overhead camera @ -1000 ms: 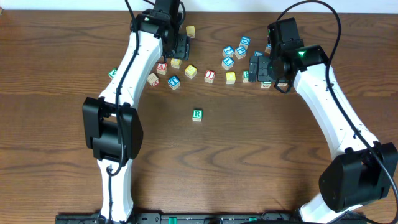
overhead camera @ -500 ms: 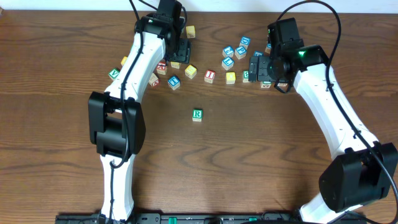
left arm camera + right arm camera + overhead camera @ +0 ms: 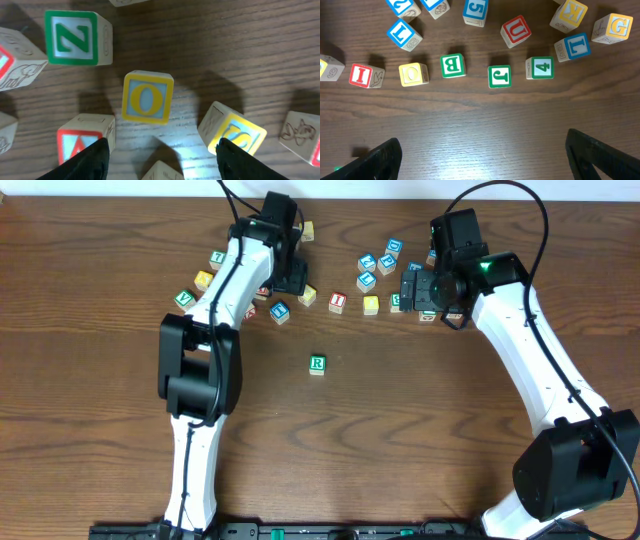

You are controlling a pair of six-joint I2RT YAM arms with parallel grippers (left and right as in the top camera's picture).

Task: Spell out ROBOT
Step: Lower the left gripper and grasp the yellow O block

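1. ROBOT cubes lie scattered. The R cube (image 3: 317, 364) stands alone mid-table, well apart from the cluster at the far side. One O cube (image 3: 147, 97) sits just ahead of the left gripper (image 3: 162, 152). The B cube (image 3: 453, 65) and a second O cube (image 3: 414, 74) stand side by side before the right gripper (image 3: 482, 150).
2. The left jaws stand partly open and hold nothing; the right jaws gape wide, also empty.
3. A red A cube (image 3: 85, 145) and a tilted yellow cube (image 3: 232, 132) crowd the first O cube. Descending fingers could strike them and shove it askew.
4. A skewed pinch could turn the letter face away.
5. The table (image 3: 400, 440) is dark, smooth wood grain with a glare patch, so nudged cubes would likely slide. Of the room, only a pale strip shows past the far edge.
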